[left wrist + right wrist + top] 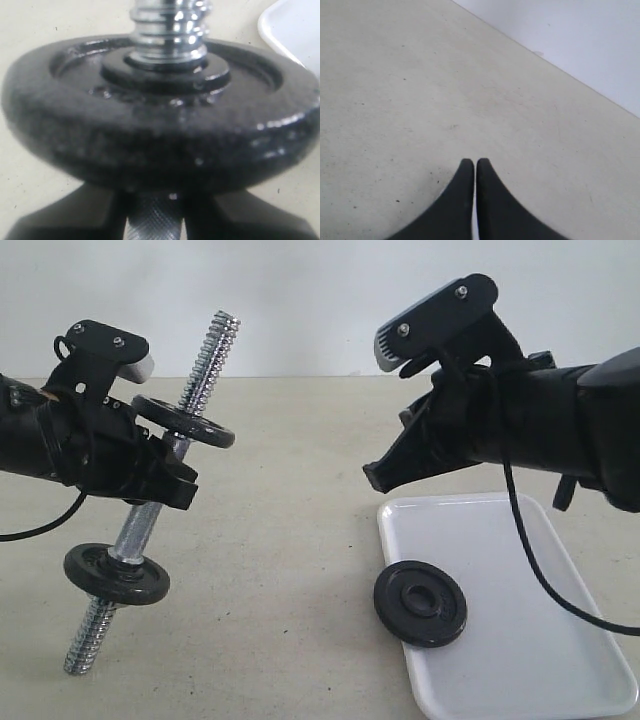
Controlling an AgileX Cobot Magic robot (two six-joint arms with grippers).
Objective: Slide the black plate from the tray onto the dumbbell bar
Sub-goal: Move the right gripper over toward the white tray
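**Nearest, the tray [540,640] bore the black plate [420,602] on its left edge; dumbbell bar [140,525] gripped at a tilt**

Flat and untouched, the plate overlapped the tray's left rim, partly over the table [290,570]. The right gripper [375,478] hung above the tray's far left corner, fingers pressed together on nothing. Well apart, the left gripper [178,480] had its fingers part-open, clamped round the bar's middle; the bar leaned right at its upper end. An upper disc [183,421] sat on it just above that grip, a lower disc [116,573] near the lower thread.
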